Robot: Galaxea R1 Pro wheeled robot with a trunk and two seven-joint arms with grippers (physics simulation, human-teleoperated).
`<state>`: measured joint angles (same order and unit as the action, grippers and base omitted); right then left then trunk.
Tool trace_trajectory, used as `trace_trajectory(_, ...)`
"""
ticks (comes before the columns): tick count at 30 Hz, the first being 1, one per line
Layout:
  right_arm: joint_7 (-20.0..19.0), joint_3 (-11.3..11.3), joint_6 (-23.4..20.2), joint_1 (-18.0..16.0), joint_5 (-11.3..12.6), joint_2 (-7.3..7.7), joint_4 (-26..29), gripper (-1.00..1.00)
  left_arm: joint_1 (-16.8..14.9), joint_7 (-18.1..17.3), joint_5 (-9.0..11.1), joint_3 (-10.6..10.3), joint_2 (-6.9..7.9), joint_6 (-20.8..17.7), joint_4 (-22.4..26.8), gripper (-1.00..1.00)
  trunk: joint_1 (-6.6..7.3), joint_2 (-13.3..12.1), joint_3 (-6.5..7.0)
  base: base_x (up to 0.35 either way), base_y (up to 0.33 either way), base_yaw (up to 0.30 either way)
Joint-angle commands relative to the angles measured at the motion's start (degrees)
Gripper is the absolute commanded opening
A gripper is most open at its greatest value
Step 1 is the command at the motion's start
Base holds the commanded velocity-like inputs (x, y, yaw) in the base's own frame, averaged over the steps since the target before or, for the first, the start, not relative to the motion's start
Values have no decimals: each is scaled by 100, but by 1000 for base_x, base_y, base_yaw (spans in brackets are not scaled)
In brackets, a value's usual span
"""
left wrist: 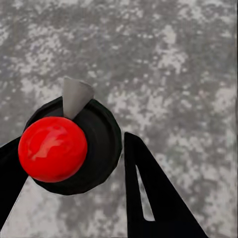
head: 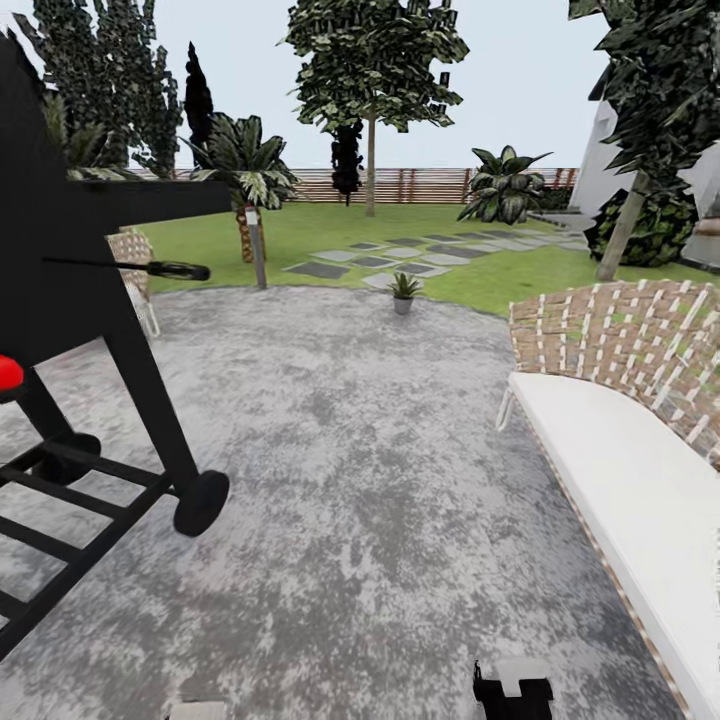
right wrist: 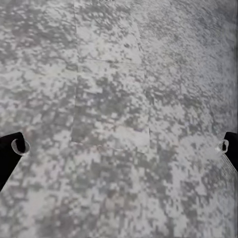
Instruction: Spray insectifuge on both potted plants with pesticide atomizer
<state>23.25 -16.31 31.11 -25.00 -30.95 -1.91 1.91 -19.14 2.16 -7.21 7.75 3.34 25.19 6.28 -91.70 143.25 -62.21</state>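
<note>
Garden inventory, largest first. You are standing on the mottled grey patio (head: 360,480), lawn (head: 330,230) and slat fence (head: 420,185) lying at 12 o'clock. Black grill (head: 90,330) crowding 9 o'clock; wicker sofa (head: 640,420) at 3. Small potted plant (head: 404,291) sitting at 12, patio edge. Right gripper (right wrist: 119,146) hanging spread wide; left gripper (left wrist: 74,198) showing parted fingers over a red knob (left wrist: 52,148).

Black grill (head: 80,300) cut by the frame edge

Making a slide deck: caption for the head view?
Grey paved patio between black grill and wicker sofa, lawn beyond.
</note>
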Motion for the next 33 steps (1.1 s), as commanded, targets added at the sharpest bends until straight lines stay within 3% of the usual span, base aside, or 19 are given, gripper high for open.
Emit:
trace_trajectory(1, 31, -39, 9, -5, -61, -2, -6, 100, -2, 22, -61, 33, 0, 21, -4, -100, -2, 2, -5, 340, 59, -300)
trace_trajectory(23, 31, -39, 9, -5, -57, -2, -6, 100, -2, 22, -61, 33, 4, 29, -4, -100, -2, 2, -5, 340, 50, -296)
trace_trajectory(33, 31, -39, 9, -5, -60, 6, -3, 100, -2, 21, -61, 33, 7, 28, -4, -100, -2, 2, -5, 340, 4, -21)
